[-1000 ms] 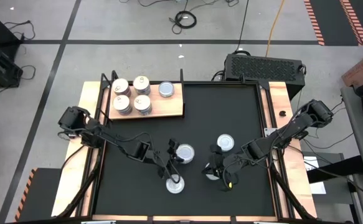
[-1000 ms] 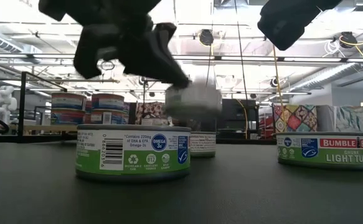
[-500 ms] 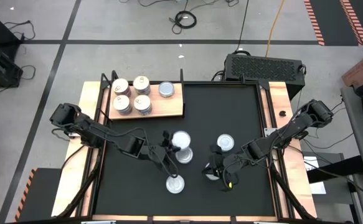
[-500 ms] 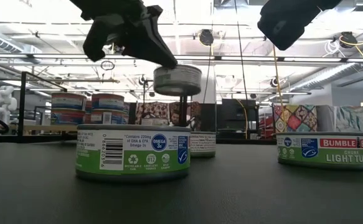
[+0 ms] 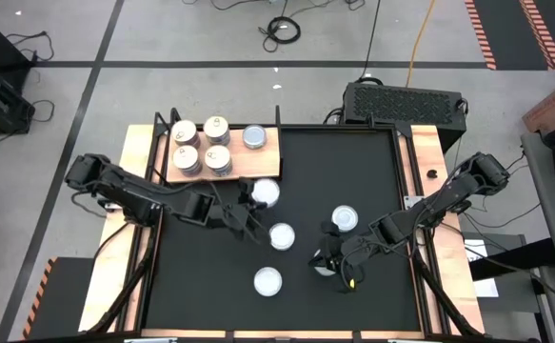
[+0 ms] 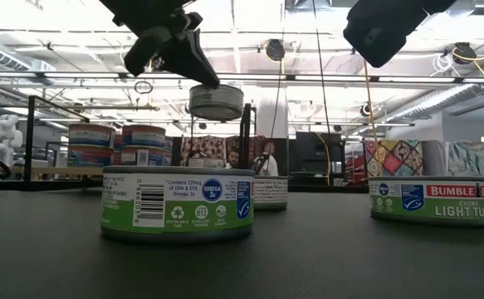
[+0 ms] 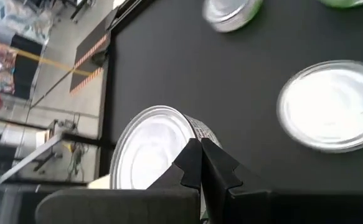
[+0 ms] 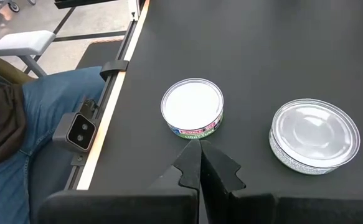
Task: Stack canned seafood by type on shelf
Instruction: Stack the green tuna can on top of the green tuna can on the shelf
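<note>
Left gripper (image 5: 250, 203) fingers closed on a raised tin (image 5: 265, 191) just beside the shelf (image 5: 254, 164), right gripper (image 5: 327, 257) fingers closed empty, farther from the shelf

The short round metal tins (image 5: 281, 235) have smooth, glossy tops — pale and bright under the lights, with faint pressed rings on the silvery lid (image 8: 314, 133). A paper-looking green and white printed label (image 6: 178, 203) wraps the nearest tin's wall and looks slightly shiny. The flat pale wooden board (image 5: 256, 164) shows visible grain and a dull finish. The black tabletop (image 5: 372, 171) is matt and even — hardly any reflection. The dark, angular gripper fingers (image 8: 200, 163) look like matt hard plastic.
</note>
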Robot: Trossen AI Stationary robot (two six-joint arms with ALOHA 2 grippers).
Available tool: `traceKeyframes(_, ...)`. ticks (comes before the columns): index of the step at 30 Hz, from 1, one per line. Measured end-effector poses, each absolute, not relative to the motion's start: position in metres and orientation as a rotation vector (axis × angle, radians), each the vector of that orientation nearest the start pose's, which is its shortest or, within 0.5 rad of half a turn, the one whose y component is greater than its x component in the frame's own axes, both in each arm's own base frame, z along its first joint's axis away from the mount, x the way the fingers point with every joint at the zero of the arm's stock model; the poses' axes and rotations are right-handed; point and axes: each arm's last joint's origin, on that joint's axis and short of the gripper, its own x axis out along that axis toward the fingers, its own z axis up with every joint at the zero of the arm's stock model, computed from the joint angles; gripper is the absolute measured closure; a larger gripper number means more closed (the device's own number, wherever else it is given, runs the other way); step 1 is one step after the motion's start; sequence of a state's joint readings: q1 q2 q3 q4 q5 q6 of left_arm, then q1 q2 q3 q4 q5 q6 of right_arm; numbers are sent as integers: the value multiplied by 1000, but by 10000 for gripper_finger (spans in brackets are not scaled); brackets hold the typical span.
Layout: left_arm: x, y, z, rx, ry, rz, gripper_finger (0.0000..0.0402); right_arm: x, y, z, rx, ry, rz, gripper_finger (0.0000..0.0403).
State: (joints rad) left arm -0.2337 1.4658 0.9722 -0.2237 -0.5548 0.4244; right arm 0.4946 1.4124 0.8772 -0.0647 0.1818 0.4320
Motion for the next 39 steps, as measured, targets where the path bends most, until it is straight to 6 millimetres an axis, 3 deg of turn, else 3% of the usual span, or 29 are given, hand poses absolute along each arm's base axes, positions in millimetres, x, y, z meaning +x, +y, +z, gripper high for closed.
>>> traceKeyframes(11, 287, 7, 256, 634, 786, 284, 402, 266, 136, 236, 203, 619, 176, 403)
traceKeyframes(20, 277, 81, 260, 546, 802, 341, 402, 270, 128, 236, 183, 613, 156, 403)
traceKeyframes(30, 260, 148, 272, 449, 637, 409, 402, 280, 106, 236, 106, 601, 116, 403)
traceKeyframes(39, 266, 178, 243, 445, 694, 377, 402, 290, 74, 236, 88, 614, 134, 403)
